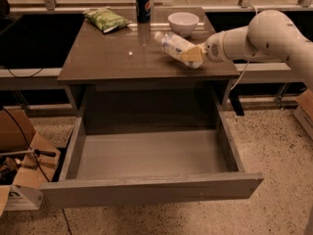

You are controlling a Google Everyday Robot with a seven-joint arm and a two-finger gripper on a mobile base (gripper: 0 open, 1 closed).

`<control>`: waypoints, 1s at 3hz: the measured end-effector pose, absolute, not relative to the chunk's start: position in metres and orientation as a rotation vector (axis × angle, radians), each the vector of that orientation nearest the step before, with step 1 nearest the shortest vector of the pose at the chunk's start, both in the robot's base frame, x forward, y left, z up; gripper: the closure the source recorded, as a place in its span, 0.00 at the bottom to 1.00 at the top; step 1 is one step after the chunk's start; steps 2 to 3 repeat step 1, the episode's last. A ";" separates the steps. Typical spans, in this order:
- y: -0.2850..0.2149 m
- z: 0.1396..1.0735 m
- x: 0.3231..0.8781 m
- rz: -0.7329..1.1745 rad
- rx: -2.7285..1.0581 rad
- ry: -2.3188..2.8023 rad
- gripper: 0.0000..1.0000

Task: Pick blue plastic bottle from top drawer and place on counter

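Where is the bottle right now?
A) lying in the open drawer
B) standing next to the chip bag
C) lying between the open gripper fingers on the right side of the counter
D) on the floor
C: the bottle lies between the open gripper fingers on the right part of the counter, near the bowl, and the open drawer holds nothing.
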State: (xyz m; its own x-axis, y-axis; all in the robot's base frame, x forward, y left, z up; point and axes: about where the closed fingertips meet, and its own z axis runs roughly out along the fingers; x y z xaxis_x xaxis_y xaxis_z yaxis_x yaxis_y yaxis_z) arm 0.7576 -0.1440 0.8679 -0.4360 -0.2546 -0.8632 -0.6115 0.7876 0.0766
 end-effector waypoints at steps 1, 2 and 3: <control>-0.142 0.866 0.758 0.479 -0.648 2.030 0.00; -0.142 0.866 0.758 0.479 -0.648 2.030 0.00; -0.142 0.866 0.758 0.479 -0.648 2.030 0.00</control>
